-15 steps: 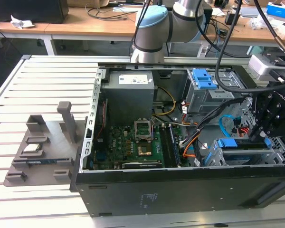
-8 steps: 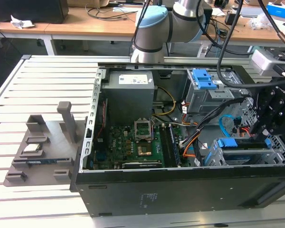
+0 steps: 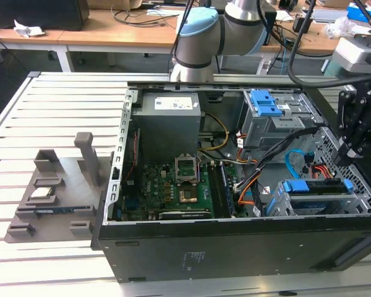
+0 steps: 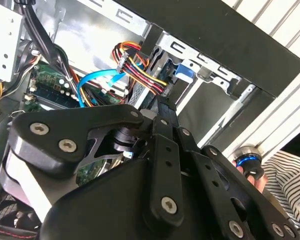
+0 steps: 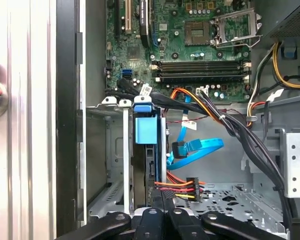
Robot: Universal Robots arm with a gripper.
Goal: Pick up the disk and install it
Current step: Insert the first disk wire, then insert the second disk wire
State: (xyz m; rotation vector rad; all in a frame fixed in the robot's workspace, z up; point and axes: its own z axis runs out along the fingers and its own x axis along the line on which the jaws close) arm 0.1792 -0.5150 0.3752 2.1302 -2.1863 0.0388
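The disk (image 3: 315, 185) stands on edge in the drive cage (image 3: 358, 204) at the near corner of the open computer case, on the exterior view's right. In the first wrist view its blue carrier frame tab (image 5: 146, 127) sits between the cage's metal rails, and the dark body runs back toward me. My gripper (image 3: 345, 159) hangs just above the disk's end nearest the case wall. My fingers (image 5: 154, 220) lie pressed together with nothing between them, their tips at that end of the disk. In the second wrist view, my gripper (image 4: 162, 112) points into the cage.
Blue data cables (image 5: 195, 147) and an orange-red-yellow power bundle (image 5: 182, 186) lie beside the cage. The motherboard (image 3: 179, 185) fills the case's middle, with a blue latch plate (image 3: 264, 102) behind. A grey fixture (image 3: 55, 198) stands outside on the slatted table. A person's hand (image 4: 255, 175) rests near the case.
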